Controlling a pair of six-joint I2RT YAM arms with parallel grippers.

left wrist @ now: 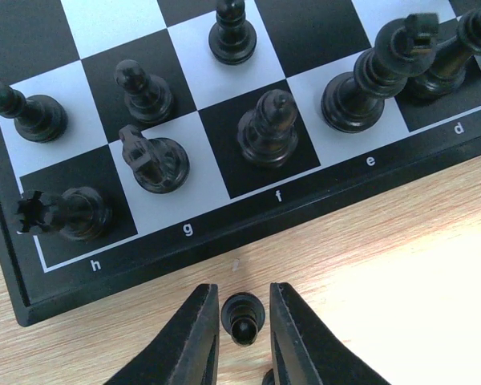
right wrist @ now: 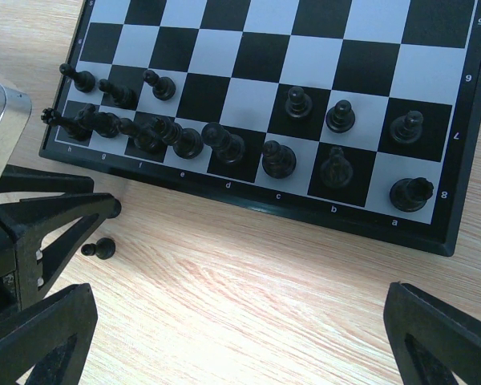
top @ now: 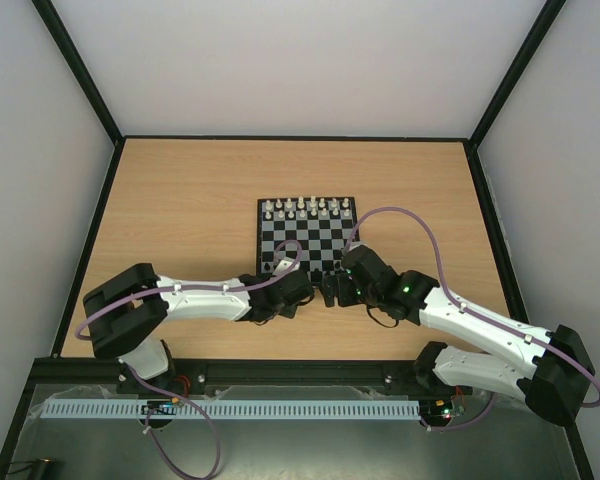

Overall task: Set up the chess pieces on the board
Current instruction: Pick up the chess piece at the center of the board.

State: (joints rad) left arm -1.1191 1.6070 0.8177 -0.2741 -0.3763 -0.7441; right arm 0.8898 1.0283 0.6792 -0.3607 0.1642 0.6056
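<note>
With the left tool (left wrist: 244, 293) narrowly bracketing 1 pawn (left wrist: 244, 318) on the bench (left wrist: 401, 241) beside the board (left wrist: 224, 233), grip not confirmable, centre the pawn, close gently, then lift vertically.

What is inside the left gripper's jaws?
One black pawn, on the wooden table just off the board. Jaws of the left gripper flank it closely; whether they pinch it cannot be seen.

High overhead, wrist close-ups — sharing board (right wrist: 321, 52)
</note>
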